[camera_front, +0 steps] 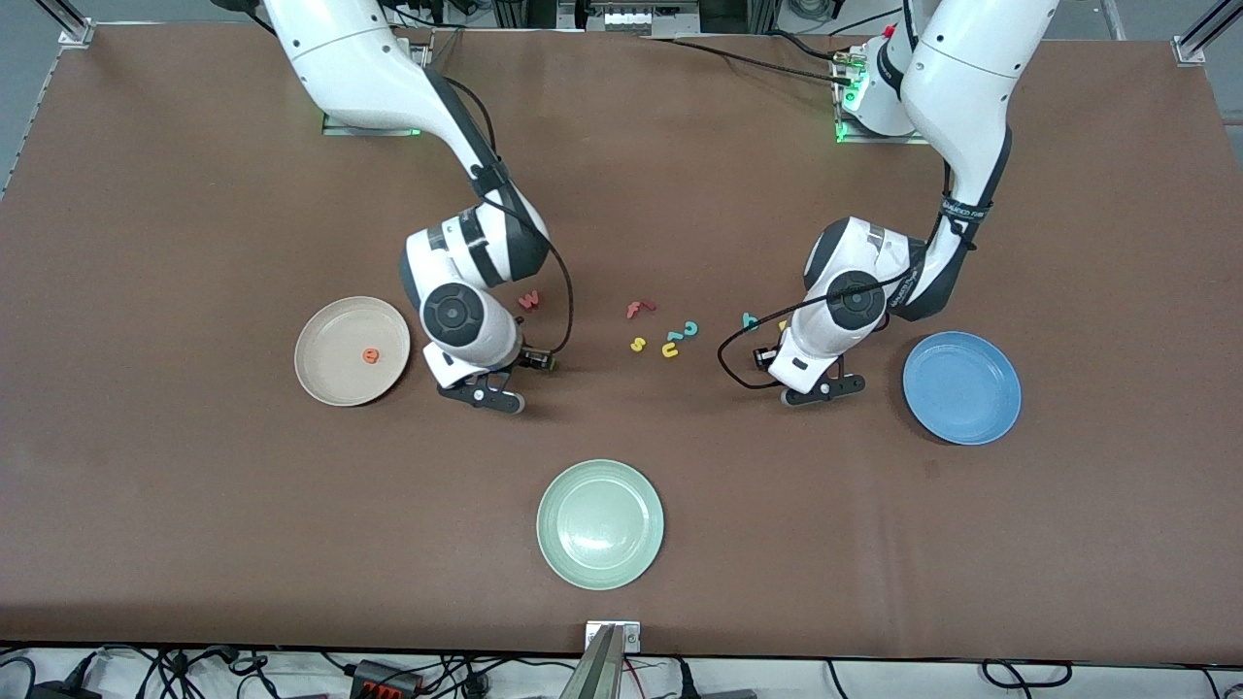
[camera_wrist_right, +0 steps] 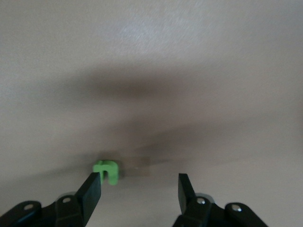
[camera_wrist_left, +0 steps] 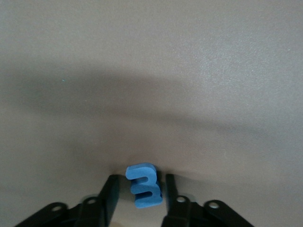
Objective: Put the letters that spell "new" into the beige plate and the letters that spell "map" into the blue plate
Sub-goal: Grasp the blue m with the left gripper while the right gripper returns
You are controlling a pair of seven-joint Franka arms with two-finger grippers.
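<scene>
My left gripper is low at the table with the blue m upright between its fingers; narrow gaps show on both sides. It is next to the blue plate, and the left gripper hides the m in the front view. The teal a and a bit of the yellow p lie by that arm. My right gripper is open, the green n beside one fingertip. The right gripper is beside the beige plate, which holds the orange e. The pinkish-red w lies close by.
Between the arms lie a red f, a yellow s, a yellow u and a teal c. A pale green plate sits nearer the front camera, midway along the table.
</scene>
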